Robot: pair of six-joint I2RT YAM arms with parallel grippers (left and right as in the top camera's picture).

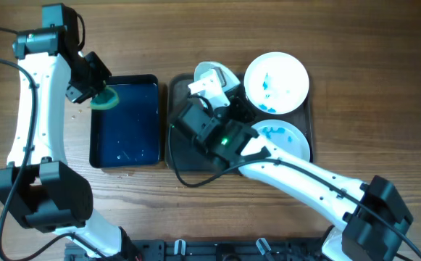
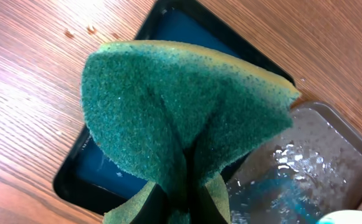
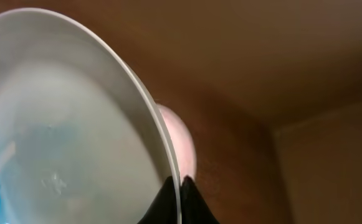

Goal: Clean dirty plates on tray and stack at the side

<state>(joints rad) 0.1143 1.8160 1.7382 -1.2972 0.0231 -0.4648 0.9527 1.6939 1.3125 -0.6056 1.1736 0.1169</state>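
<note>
My left gripper point(image 1: 94, 88) is shut on a green and yellow sponge point(image 1: 106, 99), folded between the fingers point(image 2: 181, 202). It is held above the left rim of the blue water tray point(image 1: 123, 156). In the left wrist view the sponge point(image 2: 181, 112) fills the middle. My right gripper point(image 1: 211, 88) is shut on the rim of a white plate point(image 1: 209, 72), held tilted over the dark tray point(image 1: 177, 156). The right wrist view shows the fingers point(image 3: 179, 190) pinching the plate's edge point(image 3: 62, 112). A blue stain shows at its lower left.
Two more white plates with blue stains lie on the dark tray, one at the back right point(image 1: 277, 82) and one in front of it point(image 1: 288, 138). The right arm's link crosses the tray's front. Bare wooden table point(image 1: 384, 87) lies to the right.
</note>
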